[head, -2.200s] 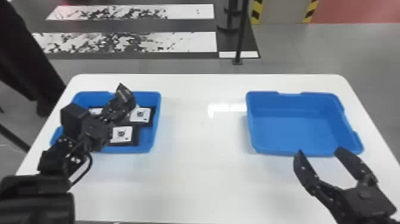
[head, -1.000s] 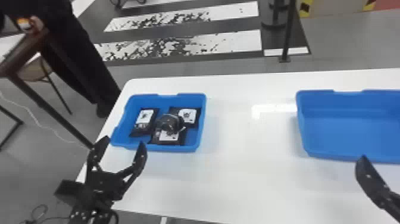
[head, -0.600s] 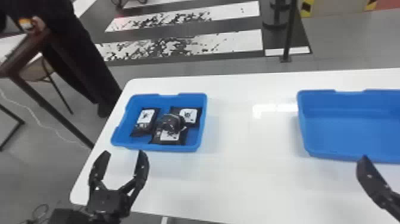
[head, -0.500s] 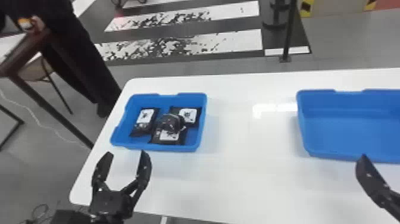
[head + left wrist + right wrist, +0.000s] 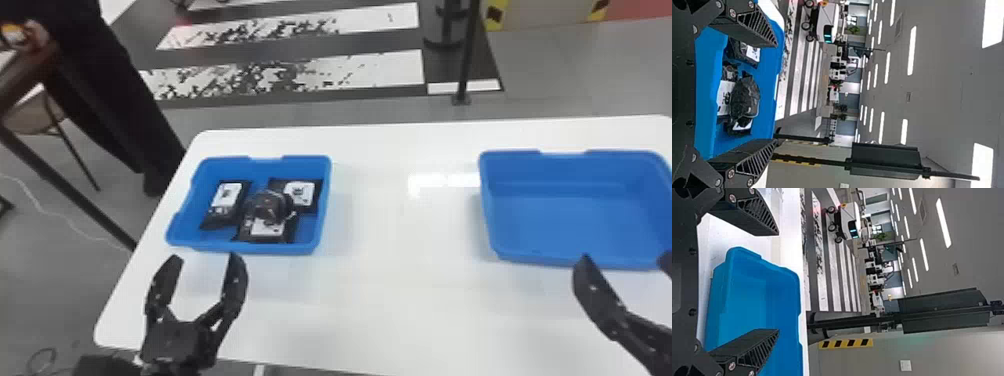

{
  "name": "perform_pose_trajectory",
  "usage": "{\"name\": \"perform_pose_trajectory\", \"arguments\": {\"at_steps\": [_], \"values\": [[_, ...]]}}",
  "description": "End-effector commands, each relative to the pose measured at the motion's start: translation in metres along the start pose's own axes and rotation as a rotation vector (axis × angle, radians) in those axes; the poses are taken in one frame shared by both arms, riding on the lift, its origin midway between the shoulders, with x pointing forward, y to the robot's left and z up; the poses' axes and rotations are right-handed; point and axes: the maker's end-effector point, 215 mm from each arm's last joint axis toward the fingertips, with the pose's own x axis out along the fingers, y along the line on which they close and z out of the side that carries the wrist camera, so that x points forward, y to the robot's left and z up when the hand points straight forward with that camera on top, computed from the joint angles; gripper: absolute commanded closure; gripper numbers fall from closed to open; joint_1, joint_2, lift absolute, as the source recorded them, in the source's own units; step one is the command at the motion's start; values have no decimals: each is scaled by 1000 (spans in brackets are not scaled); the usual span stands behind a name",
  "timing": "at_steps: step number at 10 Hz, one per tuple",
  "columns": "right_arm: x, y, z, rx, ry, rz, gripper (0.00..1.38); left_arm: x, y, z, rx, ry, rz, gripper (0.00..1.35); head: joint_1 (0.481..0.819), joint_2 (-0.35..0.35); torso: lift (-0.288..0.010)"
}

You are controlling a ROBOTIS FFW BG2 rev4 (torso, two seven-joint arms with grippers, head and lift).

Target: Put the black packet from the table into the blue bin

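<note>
Packets (image 5: 226, 200) lay in left-hand blue bin (image 5: 300, 247); left gripper (image 5: 205, 256), right gripper (image 5: 627, 260) wide open, empty.

Blue bins (image 5: 575, 215), wht table (image 5: 400, 300).

No legible text anywhere — no readable label, number or sign.

Blk pkts (image 5: 225, 202) in L blue bin (image 5: 300, 248); L grpr (image 5: 203, 257) nr, spread.
</note>
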Motion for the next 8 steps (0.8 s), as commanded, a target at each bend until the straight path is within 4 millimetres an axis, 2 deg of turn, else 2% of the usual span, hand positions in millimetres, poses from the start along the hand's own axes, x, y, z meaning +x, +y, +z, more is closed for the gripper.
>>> {"name": "perform_pose_trajectory", "arguments": {"at_steps": [1, 8], "values": [[0, 0, -1, 1, 2, -1, 137, 0, 0, 0, -4, -1, 2, 180, 695, 183, -110], [1, 0, 0, 0, 0, 0, 137, -3, 1, -2, -11, 3, 14, 180, 695, 186, -110]]}}
